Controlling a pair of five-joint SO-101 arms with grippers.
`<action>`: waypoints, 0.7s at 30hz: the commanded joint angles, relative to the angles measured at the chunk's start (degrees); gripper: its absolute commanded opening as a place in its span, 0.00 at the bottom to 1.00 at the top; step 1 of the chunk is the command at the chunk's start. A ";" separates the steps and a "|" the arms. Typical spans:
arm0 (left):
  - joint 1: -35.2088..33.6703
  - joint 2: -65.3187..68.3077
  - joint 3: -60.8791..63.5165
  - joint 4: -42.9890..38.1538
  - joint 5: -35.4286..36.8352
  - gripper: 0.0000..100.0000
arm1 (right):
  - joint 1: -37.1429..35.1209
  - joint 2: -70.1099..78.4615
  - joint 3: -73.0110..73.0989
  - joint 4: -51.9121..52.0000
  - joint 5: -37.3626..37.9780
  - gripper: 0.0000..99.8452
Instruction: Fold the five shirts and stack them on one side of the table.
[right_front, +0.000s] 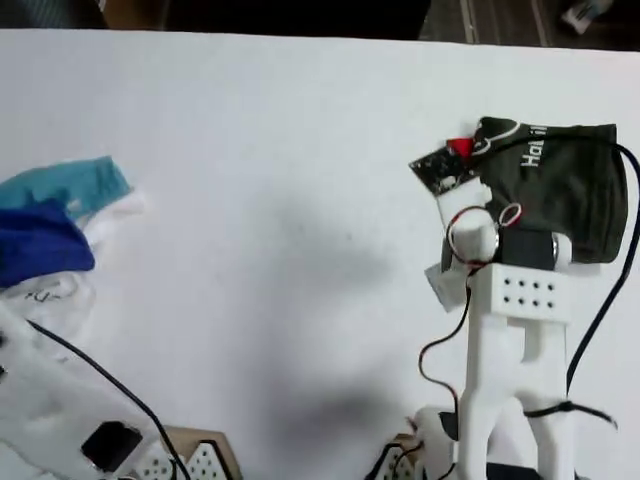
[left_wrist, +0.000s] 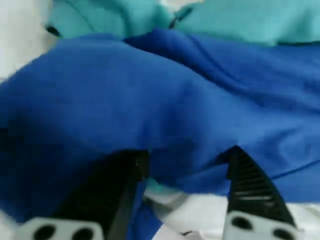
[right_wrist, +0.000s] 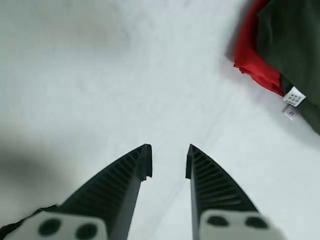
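Left gripper (left_wrist: 187, 162) is spread wide right over the blue shirt (left_wrist: 150, 100), gripping nothing. The teal shirt (left_wrist: 240, 20) sits just beyond it, in the heap at the table's (right_front: 280, 200) left edge. Right gripper (right_wrist: 168, 160) hangs over bare table, jaws slightly parted, near the folded dark shirt (right_front: 565, 190) that's lying on a red shirt (right_wrist: 255, 55) on the right side.

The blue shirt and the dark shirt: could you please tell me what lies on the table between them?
In the high view, bare white table stretches from the blue shirt to the right arm, which stands at the dark shirt.
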 joint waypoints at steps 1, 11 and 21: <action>0.88 11.25 -17.89 9.93 1.76 0.28 | 0.57 -3.21 0.62 -1.01 0.35 0.13; 10.02 20.04 -55.69 31.91 6.15 0.02 | 0.48 -3.56 3.60 -2.15 0.00 0.13; 31.56 -2.29 -52.09 31.82 12.22 0.02 | 0.92 -3.30 10.37 -10.07 -0.09 0.12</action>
